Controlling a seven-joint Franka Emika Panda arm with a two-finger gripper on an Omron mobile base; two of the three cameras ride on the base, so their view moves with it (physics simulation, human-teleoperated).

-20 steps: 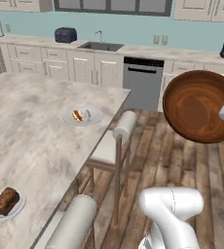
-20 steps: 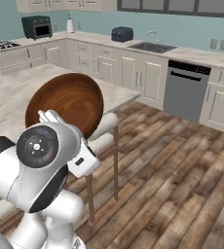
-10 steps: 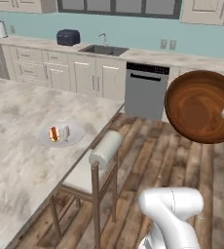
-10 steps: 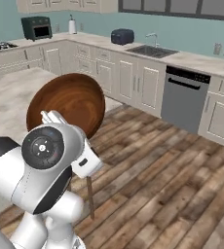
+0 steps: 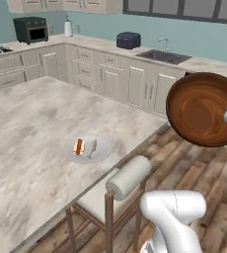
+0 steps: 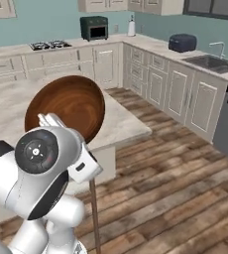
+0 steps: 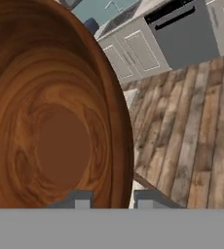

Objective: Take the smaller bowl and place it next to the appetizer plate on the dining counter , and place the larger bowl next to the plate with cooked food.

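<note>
Larger bowl (image 5: 203,108) carried tilted, gripper (image 7: 112,200) fingers clamped on its rim | hangs well right of plate with cooked food (image 5: 88,148) | placing still left

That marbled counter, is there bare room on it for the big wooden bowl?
Yes. The dining counter is bare all around the plate with cooked food, widest toward the cabinets. Tightest is the near edge by the stool. The larger bowl hangs over the floor.

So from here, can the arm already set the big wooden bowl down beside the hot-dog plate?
Probably not yet. The larger bowl hangs tilted over the wood floor, off the dining counter, with a stool between it and the plate with cooked food.
</note>
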